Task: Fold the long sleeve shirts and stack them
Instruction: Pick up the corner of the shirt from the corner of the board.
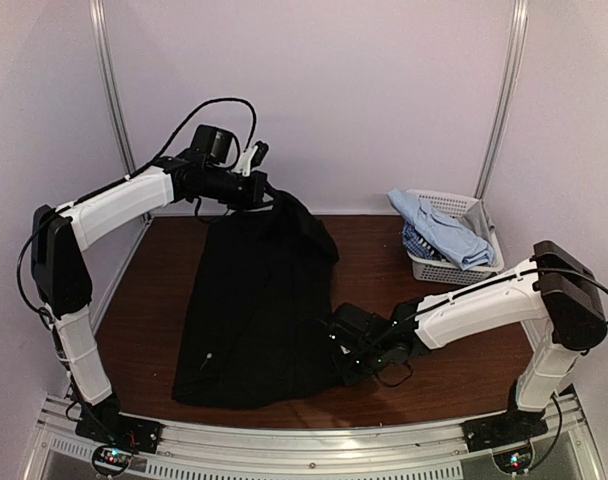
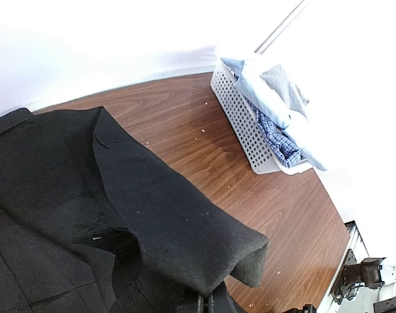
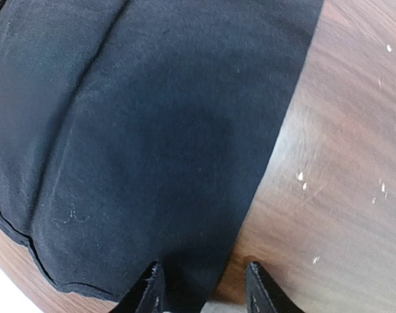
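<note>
Noted plain black cloth shirt [image 1: 254, 300] unfolded; shut left fingers [image 1: 259, 193] pinching top, half-open right fingers [image 3: 146, 290] astride edge; two bluish shirts [image 1: 446, 232] in white lattice basket [image 1: 432, 270].

The black shirt [image 3: 152, 130] lies flat with soft lengthwise creases and fills most of the view. Its stitched hem runs along its lower left side. Right of the shirt is bare brown bench [image 3: 354, 163], dotted with pale specks [image 3: 300, 176]. The right claw [image 3: 201, 293] holds its dark fingertips apart. One is over the shirt and the other is just past the shirt's right edge.
</note>
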Action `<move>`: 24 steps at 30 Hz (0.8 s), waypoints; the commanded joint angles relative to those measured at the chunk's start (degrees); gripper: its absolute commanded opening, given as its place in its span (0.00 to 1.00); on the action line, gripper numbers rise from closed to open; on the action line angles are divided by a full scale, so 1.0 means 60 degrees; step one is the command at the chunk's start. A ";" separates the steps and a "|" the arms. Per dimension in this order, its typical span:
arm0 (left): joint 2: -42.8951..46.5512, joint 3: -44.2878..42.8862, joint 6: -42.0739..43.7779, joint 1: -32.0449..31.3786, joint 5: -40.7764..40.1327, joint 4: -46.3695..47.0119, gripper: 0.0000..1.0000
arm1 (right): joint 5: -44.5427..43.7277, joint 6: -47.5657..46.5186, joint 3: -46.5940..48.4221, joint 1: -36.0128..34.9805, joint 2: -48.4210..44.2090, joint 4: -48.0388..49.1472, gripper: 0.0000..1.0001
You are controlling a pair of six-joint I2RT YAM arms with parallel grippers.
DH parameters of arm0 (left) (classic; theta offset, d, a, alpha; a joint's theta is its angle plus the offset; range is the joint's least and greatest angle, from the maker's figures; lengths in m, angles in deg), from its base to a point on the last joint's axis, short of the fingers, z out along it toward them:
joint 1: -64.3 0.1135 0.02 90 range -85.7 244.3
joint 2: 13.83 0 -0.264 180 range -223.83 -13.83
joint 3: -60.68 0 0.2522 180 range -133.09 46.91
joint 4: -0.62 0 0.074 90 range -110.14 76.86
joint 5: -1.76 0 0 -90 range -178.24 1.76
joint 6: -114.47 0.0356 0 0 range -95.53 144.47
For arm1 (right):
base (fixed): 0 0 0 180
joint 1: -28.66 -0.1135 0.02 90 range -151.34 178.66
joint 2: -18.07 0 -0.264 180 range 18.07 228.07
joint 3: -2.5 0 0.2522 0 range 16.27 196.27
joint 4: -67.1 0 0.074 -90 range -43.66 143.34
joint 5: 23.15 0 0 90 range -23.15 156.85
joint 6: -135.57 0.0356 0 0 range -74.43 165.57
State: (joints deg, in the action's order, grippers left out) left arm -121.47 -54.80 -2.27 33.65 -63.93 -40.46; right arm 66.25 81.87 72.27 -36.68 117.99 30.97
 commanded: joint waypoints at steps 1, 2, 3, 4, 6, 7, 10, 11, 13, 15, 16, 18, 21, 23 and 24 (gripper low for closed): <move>-0.0128 -0.0399 0.0092 0.0182 0.0204 0.0185 0.00 | -0.0380 0.1022 -0.0237 -0.0305 0.0051 -0.0537 0.42; -0.0125 -0.0417 0.0092 0.0210 0.0220 0.0194 0.00 | -0.0326 0.1121 -0.0293 -0.0371 0.0028 -0.0503 0.41; -0.0134 -0.0421 0.0103 0.0227 0.0224 0.0213 0.00 | -0.0272 0.1197 -0.0333 -0.0431 0.0020 -0.0433 0.40; -0.0137 -0.0419 0.0099 0.0242 0.0226 0.0236 0.00 | -0.0219 0.1269 -0.0352 -0.0477 0.0021 -0.0379 0.39; -0.0159 -0.0443 0.0083 0.0285 0.0240 0.0331 0.00 | -0.0134 0.1329 -0.0337 -0.0551 0.0102 -0.0304 0.34; -0.0173 -0.0448 0.0070 0.0309 0.0247 0.0380 0.00 | -0.0098 0.1344 -0.0316 -0.0564 0.0156 -0.0300 0.29; -0.0301 -0.0638 0.0075 0.0382 0.0296 0.0533 0.00 | -0.0283 0.1390 -0.0304 -0.0554 0.0253 -0.0540 0.13; -0.0370 -0.0736 0.0071 0.0411 0.0331 0.0587 0.00 | -0.0433 0.1399 -0.0329 -0.0512 0.0240 -0.0680 0.10; -0.0528 -0.1062 0.0084 0.0496 0.0419 0.0675 0.00 | -0.0712 0.1421 -0.0493 -0.0298 0.0079 -0.0882 0.04; -0.0725 -0.1451 0.0103 0.0590 0.0489 0.0676 0.00 | -0.0861 0.1407 -0.0873 0.0020 -0.0230 -0.0947 0.00; -0.0830 -0.1667 0.0106 0.0648 0.0521 0.0683 0.00 | -0.0948 0.1396 -0.1033 0.0177 -0.0411 -0.0980 0.00; -0.1018 -0.2027 0.0095 0.0793 0.0574 0.0677 0.00 | -0.1133 0.1350 -0.1291 0.0538 -0.0755 -0.1098 0.00; -0.1246 -0.2467 0.0062 0.1073 0.0756 0.0678 0.00 | -0.1253 0.1237 -0.1493 0.0827 -0.1172 -0.1186 0.00; -0.1379 -0.2639 0.0073 0.1264 0.0952 0.0679 0.00 | -0.1182 0.1117 -0.1479 0.0827 -0.1289 -0.1125 0.00; -0.1413 -0.2703 0.0088 0.1351 0.1083 0.0675 0.00 | -0.1126 0.1047 -0.1452 0.0776 -0.1320 -0.1095 0.00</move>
State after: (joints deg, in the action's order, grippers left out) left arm -128.72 -67.93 -2.25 39.29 -60.63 -39.45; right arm 61.13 89.39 64.45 -31.87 111.15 27.77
